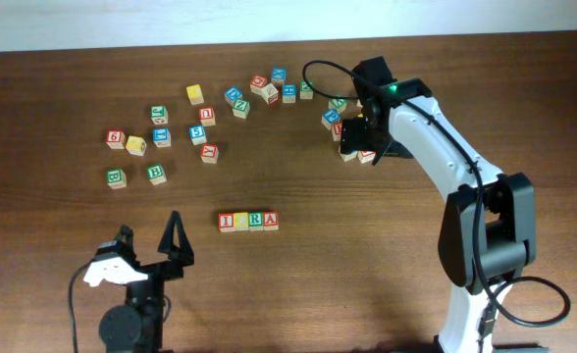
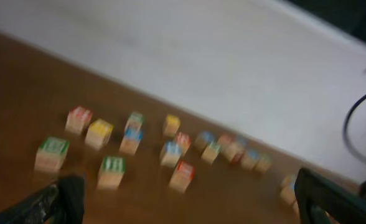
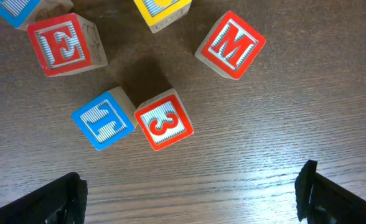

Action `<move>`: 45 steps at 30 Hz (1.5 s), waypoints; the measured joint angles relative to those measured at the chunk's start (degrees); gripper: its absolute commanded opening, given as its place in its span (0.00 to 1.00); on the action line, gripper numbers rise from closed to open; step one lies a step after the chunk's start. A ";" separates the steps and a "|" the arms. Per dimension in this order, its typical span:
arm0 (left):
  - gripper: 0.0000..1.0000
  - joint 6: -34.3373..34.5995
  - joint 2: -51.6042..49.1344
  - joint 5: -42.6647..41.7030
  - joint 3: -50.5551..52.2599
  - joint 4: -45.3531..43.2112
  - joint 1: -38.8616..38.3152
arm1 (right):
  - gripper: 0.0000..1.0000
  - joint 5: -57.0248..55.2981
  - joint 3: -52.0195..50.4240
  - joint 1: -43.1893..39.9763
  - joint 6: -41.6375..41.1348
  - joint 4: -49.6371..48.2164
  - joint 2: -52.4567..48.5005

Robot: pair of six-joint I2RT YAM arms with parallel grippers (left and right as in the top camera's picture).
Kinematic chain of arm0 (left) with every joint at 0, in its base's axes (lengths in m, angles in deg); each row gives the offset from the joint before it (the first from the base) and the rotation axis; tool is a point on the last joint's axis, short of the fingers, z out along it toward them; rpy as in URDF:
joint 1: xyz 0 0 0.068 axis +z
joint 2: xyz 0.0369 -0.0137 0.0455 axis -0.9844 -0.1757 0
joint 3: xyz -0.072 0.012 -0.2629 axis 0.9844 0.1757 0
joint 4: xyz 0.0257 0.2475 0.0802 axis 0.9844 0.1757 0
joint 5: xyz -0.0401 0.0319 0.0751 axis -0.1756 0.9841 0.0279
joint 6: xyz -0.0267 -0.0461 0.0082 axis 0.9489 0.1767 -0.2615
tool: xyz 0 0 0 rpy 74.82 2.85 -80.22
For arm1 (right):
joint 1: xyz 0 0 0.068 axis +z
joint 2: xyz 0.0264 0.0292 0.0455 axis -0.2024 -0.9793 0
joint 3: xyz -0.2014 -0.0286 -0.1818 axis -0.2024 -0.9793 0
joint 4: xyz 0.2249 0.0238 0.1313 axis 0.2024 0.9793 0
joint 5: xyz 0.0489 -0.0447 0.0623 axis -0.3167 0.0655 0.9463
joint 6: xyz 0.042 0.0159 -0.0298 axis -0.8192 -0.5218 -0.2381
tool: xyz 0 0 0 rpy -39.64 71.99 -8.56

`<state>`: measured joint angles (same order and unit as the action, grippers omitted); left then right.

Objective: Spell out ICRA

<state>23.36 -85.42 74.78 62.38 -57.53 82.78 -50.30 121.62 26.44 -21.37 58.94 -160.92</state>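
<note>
Four wooden letter cubes stand side by side in a row on the brown table (image 1: 387, 255), in front of the middle: the I (image 1: 227, 222), the C (image 1: 241, 222), the R (image 1: 256, 221) and the A (image 1: 271, 221). My left gripper (image 1: 149, 238) is open near the front edge, left of the row and apart from it. In the blurred left wrist view, the left gripper (image 2: 189, 208) holds nothing. My right gripper (image 1: 359, 139) hovers open over a cluster of cubes at the back right. Nothing lies between the right gripper's (image 3: 192, 199) fingers, only bare wood.
Below the right wrist lie a red 3 cube (image 3: 164, 119), a blue cube (image 3: 103, 119), a red E cube (image 3: 61, 45) and a red M cube (image 3: 231, 45). Several loose cubes lie at the back left (image 1: 156, 137) and back middle (image 1: 269, 90). A black cable (image 1: 318, 71) loops there.
</note>
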 measured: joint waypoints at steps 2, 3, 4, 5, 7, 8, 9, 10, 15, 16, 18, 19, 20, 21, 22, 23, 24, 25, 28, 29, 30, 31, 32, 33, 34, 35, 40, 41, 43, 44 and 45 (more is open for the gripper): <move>0.99 0.00 -0.09 0.00 0.00 2.56 0.00 | 0.98 0.02 0.00 -0.02 0.02 0.04 0.00; 0.99 0.00 -0.07 0.02 0.00 2.56 0.00 | 0.98 0.02 0.00 0.00 0.04 0.00 0.00; 0.99 0.00 -0.07 0.00 0.00 2.58 0.00 | 0.98 0.02 0.00 -0.02 0.04 0.02 0.00; 0.99 0.00 -0.07 0.02 0.00 2.58 0.00 | 0.98 0.02 0.00 -0.02 0.02 0.00 0.00; 0.99 0.00 -0.07 0.02 0.00 2.58 0.00 | 0.98 0.00 0.00 -0.02 0.04 0.00 0.00; 0.99 0.00 -0.07 0.02 0.00 2.58 0.00 | 0.98 0.00 0.00 -0.02 0.04 0.00 0.00; 0.99 0.00 -0.07 0.02 0.00 2.58 0.00 | 0.98 0.00 0.00 -0.02 0.02 0.00 0.00; 0.99 0.00 -0.07 0.02 0.00 2.58 0.00 | 0.98 0.00 0.00 0.00 0.02 0.00 0.00; 0.99 0.00 -0.07 0.02 0.00 2.58 0.00 | 0.98 0.02 0.00 0.00 0.04 0.00 0.00; 0.99 0.00 -0.07 0.02 0.00 2.58 0.00 | 0.98 0.00 0.00 0.00 0.07 0.00 0.00; 0.99 0.00 -0.07 0.02 0.00 2.58 0.00 | 0.98 0.02 0.00 -0.02 0.02 0.00 0.00; 0.99 0.00 -0.07 0.02 0.00 2.58 0.00 | 0.98 0.02 0.00 -0.02 0.00 0.00 0.00; 0.99 0.00 -0.07 0.02 0.00 2.58 0.00 | 0.98 0.02 0.00 0.00 0.02 0.00 0.00; 0.99 0.00 -0.07 0.02 0.00 2.58 0.00 | 0.98 0.02 0.00 -0.02 0.02 0.00 0.00; 0.99 0.00 -0.07 0.02 0.00 2.58 0.00 | 0.98 0.00 0.00 0.00 0.07 0.00 0.00; 0.99 0.00 -0.07 0.02 0.00 2.58 0.00 | 0.98 0.02 0.00 -0.02 0.07 0.00 0.00; 0.99 0.00 -0.07 0.02 0.00 2.58 0.00 | 0.98 0.02 0.00 -0.02 0.04 0.00 0.00; 0.99 0.00 -0.07 0.02 0.00 2.58 0.00 | 0.99 0.02 0.00 0.00 0.02 0.00 0.00; 0.99 0.00 -0.07 0.02 0.00 2.58 0.00 | 0.98 0.02 0.00 0.00 0.00 0.00 0.00; 1.00 0.00 -0.07 0.15 0.00 2.58 0.00 | 0.98 0.02 0.00 -0.02 0.02 0.00 0.00; 0.99 0.00 -0.07 0.48 0.00 2.60 0.00 | 0.98 0.02 0.00 -0.02 0.04 0.00 0.00; 0.99 0.00 -0.07 0.57 0.00 2.60 0.00 | 0.98 0.00 0.00 -0.02 0.04 0.00 0.00; 0.99 -0.09 -0.07 0.68 0.00 2.60 0.00 | 0.98 0.00 0.00 0.00 0.02 0.02 0.00; 0.99 -0.44 -0.07 0.70 0.00 2.60 0.00 | 0.98 0.02 0.00 -0.02 0.02 0.00 0.00; 1.00 -2.12 -0.07 0.70 0.00 2.60 0.00 | 0.98 0.02 0.00 0.00 0.04 0.00 0.00; 0.99 -3.61 -0.07 0.70 0.00 2.60 0.00 | 0.98 0.02 0.00 0.00 0.04 0.00 0.00; 0.99 -9.53 -0.07 0.72 0.00 2.62 0.00 | 0.98 0.02 0.00 -0.02 0.02 0.00 0.00; 0.99 -10.14 -0.07 0.74 0.00 2.62 0.00 | 0.98 0.00 0.00 -0.02 0.02 0.00 0.00; 0.99 -10.84 -0.07 0.76 0.00 2.62 0.00 | 0.98 0.00 0.00 -0.02 0.02 0.00 0.00; 0.99 -11.15 -0.07 0.85 0.00 2.62 0.00 | 0.98 0.02 0.00 -0.02 0.02 0.00 0.00; 0.99 -11.76 -0.07 0.87 0.00 2.62 0.00 | 0.98 0.02 0.00 0.00 0.02 0.00 0.00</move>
<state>11.61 -85.49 75.65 62.38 -54.91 82.78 -50.28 121.62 26.44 -21.35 58.94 -160.92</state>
